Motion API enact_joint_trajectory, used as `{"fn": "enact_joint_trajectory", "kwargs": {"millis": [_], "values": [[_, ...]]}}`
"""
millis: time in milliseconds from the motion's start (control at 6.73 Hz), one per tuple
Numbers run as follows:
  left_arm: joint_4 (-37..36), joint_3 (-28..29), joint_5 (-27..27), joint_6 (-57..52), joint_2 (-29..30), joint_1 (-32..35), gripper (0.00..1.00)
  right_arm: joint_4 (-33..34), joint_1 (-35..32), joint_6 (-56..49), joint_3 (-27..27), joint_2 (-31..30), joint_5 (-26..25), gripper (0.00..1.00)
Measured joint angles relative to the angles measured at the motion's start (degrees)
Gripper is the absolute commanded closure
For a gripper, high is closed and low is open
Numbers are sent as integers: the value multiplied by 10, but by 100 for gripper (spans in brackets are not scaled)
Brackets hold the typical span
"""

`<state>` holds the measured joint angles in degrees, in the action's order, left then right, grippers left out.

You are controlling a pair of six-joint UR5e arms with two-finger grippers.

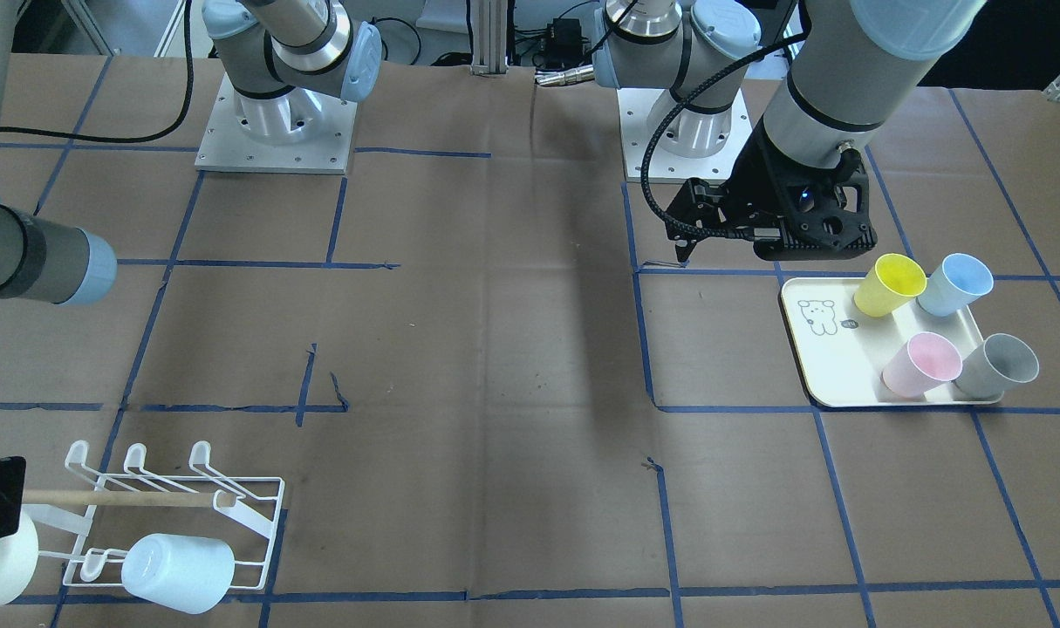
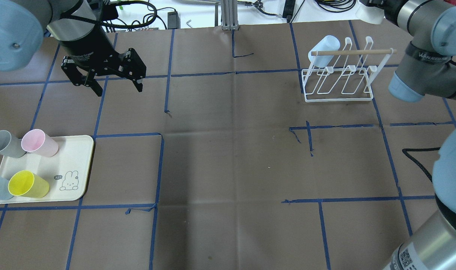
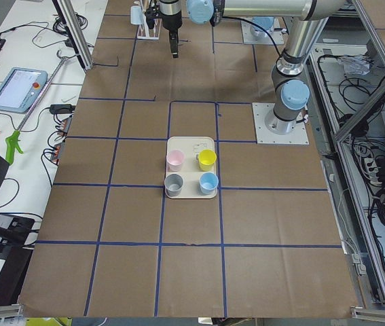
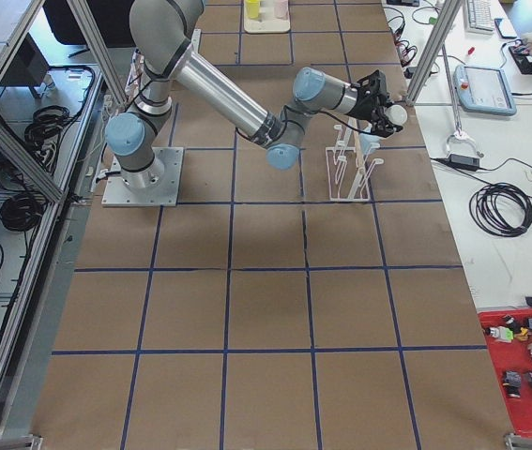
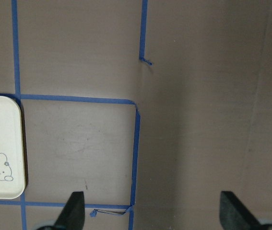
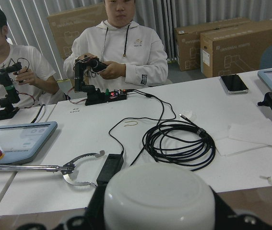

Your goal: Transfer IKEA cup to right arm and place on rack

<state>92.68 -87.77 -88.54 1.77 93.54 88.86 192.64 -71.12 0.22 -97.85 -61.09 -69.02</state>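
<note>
My right gripper (image 6: pixel 159 218) is shut on the white IKEA cup (image 6: pixel 159 196), whose rounded bottom fills the lower middle of the right wrist view. The front-facing view shows the cup (image 1: pixel 2 558) at the lower left edge, just beside the white wire rack (image 1: pixel 250 515). A pale blue cup (image 1: pixel 178 571) hangs upturned on one corner prong of the rack (image 2: pixel 340 98). The cup (image 2: pixel 364 14) is held beyond the rack's far end. My left gripper (image 2: pixel 119 90) hangs open and empty over bare table, away from the tray (image 2: pixel 79 157).
The cream tray (image 1: pixel 822 366) with a bunny drawing carries several cups: yellow (image 1: pixel 887 285), blue (image 1: pixel 954 284), pink (image 1: pixel 920 365) and grey (image 1: pixel 999 365). Two people (image 6: pixel 121 52) sit at a white desk with cables beyond the table's far edge.
</note>
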Motion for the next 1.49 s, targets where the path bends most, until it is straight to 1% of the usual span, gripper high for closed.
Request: {"fn": "enact_joint_trajectory", "kwargs": {"millis": [149, 297, 594, 743, 1040, 1189, 1337, 1486], "values": [[-5, -19, -1, -10, -18, -3, 1, 32, 3, -16, 12, 24, 3, 96], [-18, -32, -2, -19, -31, -4, 1, 69, 4, -23, 9, 40, 4, 96], [-38, -39, -2, -25, -38, -6, 1, 123, 14, -28, -27, 52, 5, 96], [-42, -39, -3, -25, -39, -6, 1, 136, 20, -29, -41, 55, 6, 96], [-47, -40, -3, -25, -39, -6, 1, 144, 30, -30, -49, 63, 9, 95], [-49, -40, -3, -25, -39, -6, 1, 145, 31, -30, -56, 65, 10, 89], [-49, -40, -3, -25, -39, -5, 1, 145, 32, -29, -66, 66, 9, 2], [-50, -40, -3, -25, -39, -5, 1, 144, 32, -29, -72, 66, 8, 0]]}}
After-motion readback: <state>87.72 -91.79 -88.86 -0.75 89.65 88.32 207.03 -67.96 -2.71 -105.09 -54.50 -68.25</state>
